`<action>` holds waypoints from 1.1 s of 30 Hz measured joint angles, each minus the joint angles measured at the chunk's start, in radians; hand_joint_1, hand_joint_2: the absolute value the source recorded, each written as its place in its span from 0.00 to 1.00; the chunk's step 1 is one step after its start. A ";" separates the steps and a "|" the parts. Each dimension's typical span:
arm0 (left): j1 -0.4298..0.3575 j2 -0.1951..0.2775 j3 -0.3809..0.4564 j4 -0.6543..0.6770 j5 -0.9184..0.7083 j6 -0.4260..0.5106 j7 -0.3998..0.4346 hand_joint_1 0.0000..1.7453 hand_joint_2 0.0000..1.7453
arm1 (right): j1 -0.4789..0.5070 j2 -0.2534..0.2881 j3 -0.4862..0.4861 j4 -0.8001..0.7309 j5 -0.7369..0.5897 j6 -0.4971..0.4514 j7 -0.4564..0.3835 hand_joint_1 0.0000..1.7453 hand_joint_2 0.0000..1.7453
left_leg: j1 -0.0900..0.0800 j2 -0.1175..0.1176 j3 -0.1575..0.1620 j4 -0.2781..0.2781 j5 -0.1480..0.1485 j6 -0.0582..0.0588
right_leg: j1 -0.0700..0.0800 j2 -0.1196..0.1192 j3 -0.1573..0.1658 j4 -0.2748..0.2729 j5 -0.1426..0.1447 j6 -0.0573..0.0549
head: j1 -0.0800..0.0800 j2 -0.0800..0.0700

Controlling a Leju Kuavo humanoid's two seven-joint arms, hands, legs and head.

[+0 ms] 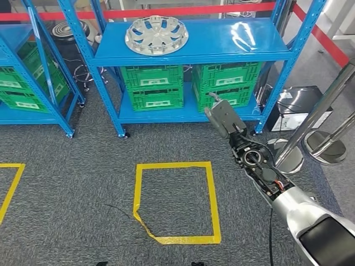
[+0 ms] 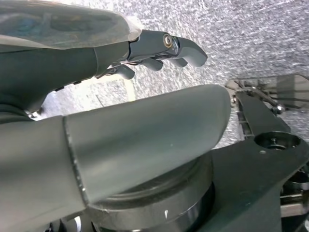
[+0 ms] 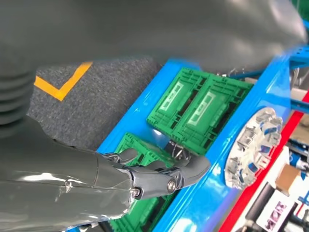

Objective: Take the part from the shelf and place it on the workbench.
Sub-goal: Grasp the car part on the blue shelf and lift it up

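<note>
One silver part [image 1: 157, 35] on blue shelf [image 1: 234, 47], four green crates [image 1: 153, 87] under it, right hand [image 1: 221, 118] empty, fingers apart.

Right hand [image 1: 222, 118] raised forward, empty, left hand [image 2: 153, 50] hanging

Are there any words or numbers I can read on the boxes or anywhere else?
No words or numbers can be read anywhere.
White labels on the green plastic crates: too small and blurred to read.
White label on the black box on the floor: too small to read.
Silver wheel cover on the blue metal shelf: no writing visible.
</note>
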 joint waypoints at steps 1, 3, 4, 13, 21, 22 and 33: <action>0.002 0.003 0.000 0.001 0.006 0.000 -0.007 0.00 0.00 | 0.004 0.003 -0.001 0.000 0.004 0.002 -0.001 0.00 0.00 | 0.007 -0.001 0.006 0.006 -0.010 -0.015 | -0.012 -0.002 0.024 -0.067 0.040 0.017 | 0.000 0.000; 0.002 0.010 0.001 0.004 0.013 0.000 -0.018 0.00 0.00 | 0.007 0.009 -0.001 -0.001 0.011 0.004 -0.001 0.00 0.00 | 0.016 -0.002 0.009 0.023 -0.029 -0.044 | -0.019 -0.004 0.057 -0.164 0.053 0.023 | 0.000 0.000; 0.002 0.013 0.001 0.006 0.014 -0.001 -0.021 0.00 0.00 | 0.009 0.011 -0.001 -0.001 0.014 0.005 0.000 0.00 0.00 | 0.016 -0.001 0.008 0.029 -0.036 -0.053 | -0.018 -0.004 0.063 -0.179 0.038 0.017 | 0.000 0.000; 0.000 0.018 0.002 0.008 0.011 -0.001 -0.021 0.00 0.00 | 0.017 0.016 -0.002 -0.005 0.014 0.004 0.002 0.00 0.00 | 0.015 0.000 0.009 0.031 -0.044 -0.066 | -0.012 -0.003 0.071 -0.168 0.023 -0.016 | -0.002 0.000; 0.021 0.034 0.001 0.017 -0.020 -0.009 0.024 0.00 0.00 | 0.104 0.024 -0.022 -0.072 0.019 -0.026 0.051 0.00 0.00 | -0.087 -0.021 -0.258 -0.005 0.208 0.055 | 0.038 0.033 0.353 -0.301 -0.116 -0.081 | -0.020 0.000; 0.024 0.036 0.001 0.018 -0.020 -0.007 0.025 0.00 0.00 | 0.107 0.025 -0.023 -0.079 0.021 -0.026 0.054 0.00 0.00 | -0.091 -0.031 -0.245 -0.028 0.240 0.054 | 0.048 0.037 0.378 -0.313 -0.129 -0.082 | -0.020 0.000; -0.008 0.021 0.001 0.019 -0.020 0.018 -0.033 0.00 0.00 | 0.095 0.024 -0.042 -0.107 0.021 -0.014 0.034 0.00 0.00 | -0.074 -0.017 -0.121 0.009 0.119 0.044 | 0.056 0.000 0.136 -0.055 -0.108 -0.065 | -0.016 0.000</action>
